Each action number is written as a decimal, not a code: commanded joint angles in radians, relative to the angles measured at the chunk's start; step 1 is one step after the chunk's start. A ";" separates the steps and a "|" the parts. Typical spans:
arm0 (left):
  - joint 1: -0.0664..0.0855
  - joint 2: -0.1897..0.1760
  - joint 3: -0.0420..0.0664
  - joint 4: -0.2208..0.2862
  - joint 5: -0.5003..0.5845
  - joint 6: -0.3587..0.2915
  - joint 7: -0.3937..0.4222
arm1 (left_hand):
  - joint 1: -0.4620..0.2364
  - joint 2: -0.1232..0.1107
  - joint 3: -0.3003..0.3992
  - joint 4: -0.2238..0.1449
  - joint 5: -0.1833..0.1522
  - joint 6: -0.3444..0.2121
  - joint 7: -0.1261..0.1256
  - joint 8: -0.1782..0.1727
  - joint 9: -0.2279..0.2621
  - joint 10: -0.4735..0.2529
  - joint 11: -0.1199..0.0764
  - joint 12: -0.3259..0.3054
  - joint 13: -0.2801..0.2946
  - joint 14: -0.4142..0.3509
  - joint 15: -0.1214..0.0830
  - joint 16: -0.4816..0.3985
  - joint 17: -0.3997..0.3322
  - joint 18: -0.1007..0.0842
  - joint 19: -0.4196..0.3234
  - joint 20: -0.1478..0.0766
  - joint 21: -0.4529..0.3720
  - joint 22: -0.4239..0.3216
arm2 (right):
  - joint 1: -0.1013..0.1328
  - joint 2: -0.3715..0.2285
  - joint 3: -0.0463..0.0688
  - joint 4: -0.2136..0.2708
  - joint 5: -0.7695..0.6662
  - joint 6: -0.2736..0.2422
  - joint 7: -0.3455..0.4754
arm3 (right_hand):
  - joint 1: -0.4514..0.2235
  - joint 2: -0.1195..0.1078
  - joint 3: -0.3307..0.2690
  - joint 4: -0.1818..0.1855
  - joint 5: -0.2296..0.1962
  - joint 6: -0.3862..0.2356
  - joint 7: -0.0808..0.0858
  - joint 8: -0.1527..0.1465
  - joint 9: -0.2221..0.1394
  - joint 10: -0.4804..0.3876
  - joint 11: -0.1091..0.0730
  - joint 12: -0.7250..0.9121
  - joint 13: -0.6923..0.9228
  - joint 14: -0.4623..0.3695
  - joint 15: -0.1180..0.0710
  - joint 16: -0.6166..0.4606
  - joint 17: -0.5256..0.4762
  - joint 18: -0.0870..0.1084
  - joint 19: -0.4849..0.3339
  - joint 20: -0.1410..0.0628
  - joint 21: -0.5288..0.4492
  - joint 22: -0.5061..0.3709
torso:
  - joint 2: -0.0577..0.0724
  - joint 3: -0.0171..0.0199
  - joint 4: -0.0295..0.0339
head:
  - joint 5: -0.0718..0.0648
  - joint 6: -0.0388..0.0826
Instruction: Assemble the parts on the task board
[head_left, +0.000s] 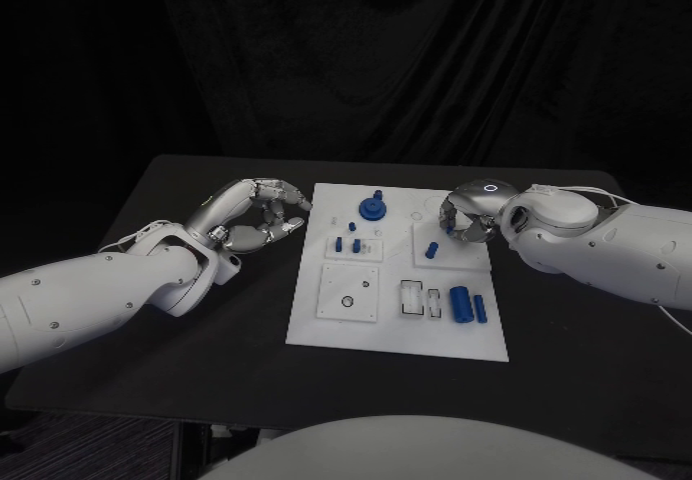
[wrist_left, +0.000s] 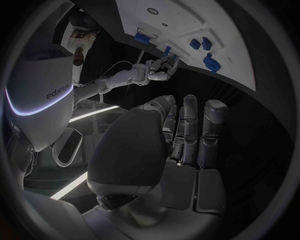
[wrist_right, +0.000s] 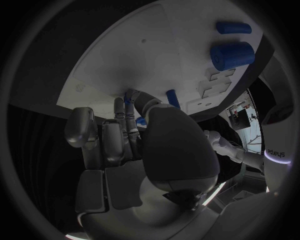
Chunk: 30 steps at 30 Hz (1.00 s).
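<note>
— Where are the parts?
— Two blue cylinders (head_left: 464, 305) lie near the task board (head_left: 332, 330)'s near right corner; probably light, stiff, rolling.
— Hands?
— Left hand (head_left: 257, 218) curled, empty, beside the left edge. Right hand (head_left: 467, 220), far right: I cannot tell.

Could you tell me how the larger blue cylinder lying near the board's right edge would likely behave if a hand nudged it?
The blue cylinder lies on its side on the task board, so it would probably roll sideways. It looks solid and smooth, likely stiff and perhaps slippery between fingers. A narrower blue piece beside it might stop it.
</note>
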 joint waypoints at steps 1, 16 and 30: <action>-0.003 0.003 0.001 0.000 0.007 0.013 0.017 | 0.007 0.000 0.007 -0.001 -0.002 0.004 0.002 0.003 -0.001 0.001 0.009 0.003 -0.001 -0.004 0.002 0.000 -0.001 -0.002 0.001 -0.001 0.002 0.091 | -0.003 0.003 0.000 -0.005 0.005 -0.033 0.004 | 0.004 0.010 0.000 -0.009 0.001 0.011 0.000 0.011 0.014 0.013 -0.003 0.009 0.005 0.007 -0.003 0.005 0.002 -0.015 0.010 -0.001 0.008 0.150 | 0.000 -0.0002 0.0012 | -0.001 0.000; -0.006 0.002 0.001 -0.005 0.007 0.020 0.007 | 0.015 0.001 0.009 -0.006 0.003 0.005 0.004 0.002 -0.003 0.006 0.011 0.007 -0.003 -0.004 0.002 -0.001 -0.002 -0.001 -0.001 0.000 0.001 0.091 | -0.001 -0.021 0.002 0.018 0.006 -0.060 0.000 | 0.005 0.014 0.003 -0.018 0.001 0.022 -0.006 0.025 0.038 0.034 -0.011 0.017 0.011 0.007 -0.009 0.003 -0.002 -0.015 0.012 -0.007 0.013 0.151 | 0.000 -0.0009 0.0006 | 0.005 0.000; -0.008 0.001 0.001 -0.009 0.007 0.028 -0.004 | 0.017 0.000 0.008 -0.008 0.005 -0.004 0.001 -0.003 -0.007 0.008 0.014 0.009 -0.006 -0.005 0.004 -0.002 -0.004 -0.001 -0.004 0.000 -0.002 0.090 | 0.068 -0.081 0.004 0.122 0.006 -0.086 -0.021 | 0.001 0.013 0.003 -0.016 0.001 0.025 -0.008 0.027 0.044 0.039 -0.013 0.017 0.011 0.008 -0.011 0.004 0.000 -0.017 0.016 -0.008 0.019 0.152 | 0.000 -0.0022 -0.0012 | 0.009 0.000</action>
